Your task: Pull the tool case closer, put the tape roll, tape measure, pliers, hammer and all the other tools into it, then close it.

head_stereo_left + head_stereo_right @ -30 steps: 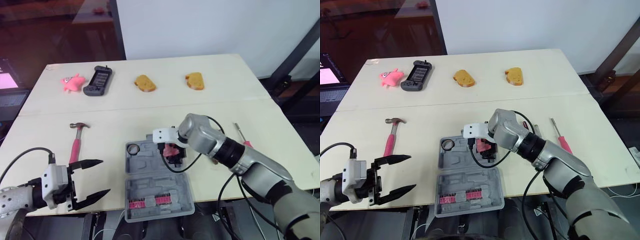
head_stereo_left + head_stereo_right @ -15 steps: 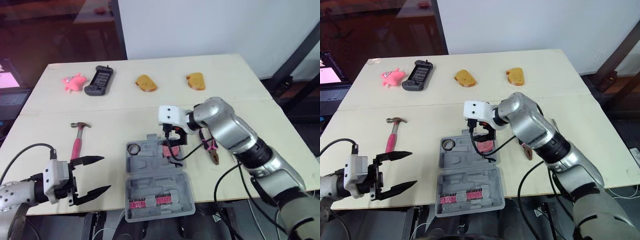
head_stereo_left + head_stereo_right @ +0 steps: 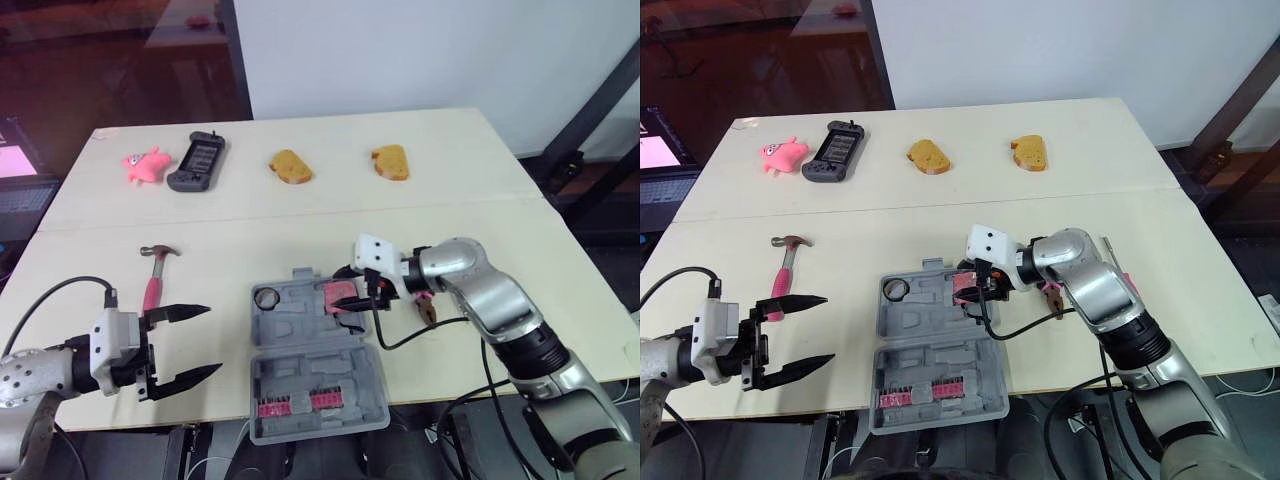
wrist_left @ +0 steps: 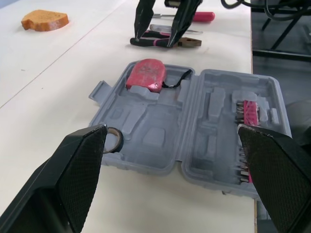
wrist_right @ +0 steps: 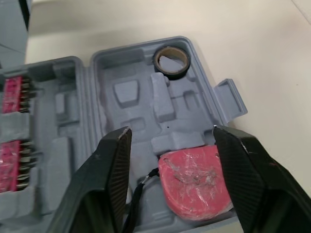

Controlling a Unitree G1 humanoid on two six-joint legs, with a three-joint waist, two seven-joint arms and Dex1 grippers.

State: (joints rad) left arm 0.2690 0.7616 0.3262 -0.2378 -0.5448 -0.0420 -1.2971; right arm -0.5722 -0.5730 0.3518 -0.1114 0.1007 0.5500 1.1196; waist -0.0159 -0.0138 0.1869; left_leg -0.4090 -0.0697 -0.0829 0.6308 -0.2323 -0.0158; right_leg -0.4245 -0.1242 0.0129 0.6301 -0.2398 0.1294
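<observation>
Head view: I'm seeing tool case [image 3: 300,372] lying open on worktop [image 3: 230,250], with tape roll [image 3: 266,297] and tape measure [image 3: 343,293] sitting in case's far half. Right gripper [image 3: 362,290] is hovering over tape measure, jaws spread. Hammer [image 3: 152,285] is lying left of case, pliers [image 3: 425,305] right of it.
Left wrist view: left gripper [image 4: 170,128] is facing case, jaws spread wide and empty.
Right wrist view: tape measure is lying in case beneath the spread jaws.

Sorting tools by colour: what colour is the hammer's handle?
The hammer has a pink handle; the left eye view shows it best.
</observation>
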